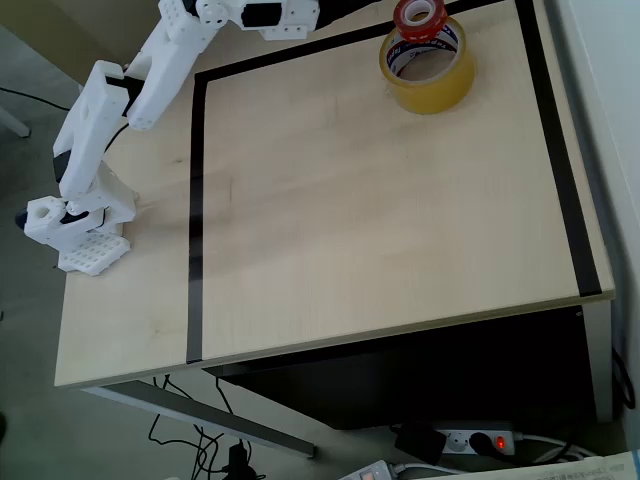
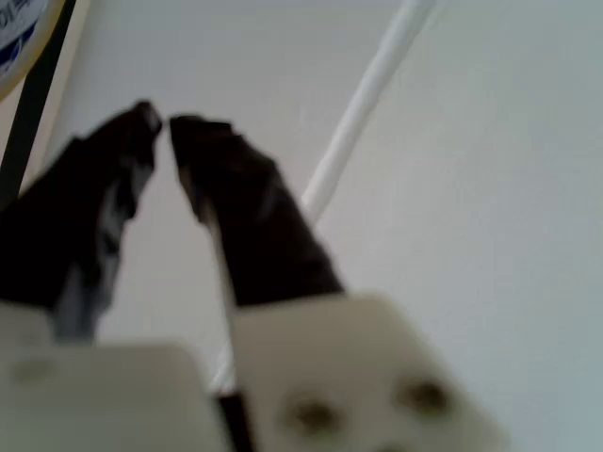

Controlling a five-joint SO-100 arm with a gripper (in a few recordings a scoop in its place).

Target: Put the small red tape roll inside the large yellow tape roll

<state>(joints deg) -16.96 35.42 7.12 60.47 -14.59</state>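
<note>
Red tape roll resting atop yellow tape roll; end effector nearly closed, empty.

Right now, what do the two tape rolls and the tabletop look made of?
Yellow roll: translucent glossy plastic packing tape on a white printed core, likely cardboard. Red roll: shiny red plastic tape, white core. Tabletop: pale matte wood-look laminate, probably.

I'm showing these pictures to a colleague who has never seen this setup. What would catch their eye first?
First, the big translucent yellow packing tape roll at the top edge of the pale wooden table in the overhead view, with the small red tape roll resting on its far rim. Next, the white jointed arm folded at the upper left, and in the wrist view its dark pincer, tips nearly touching, holding nothing.
</note>
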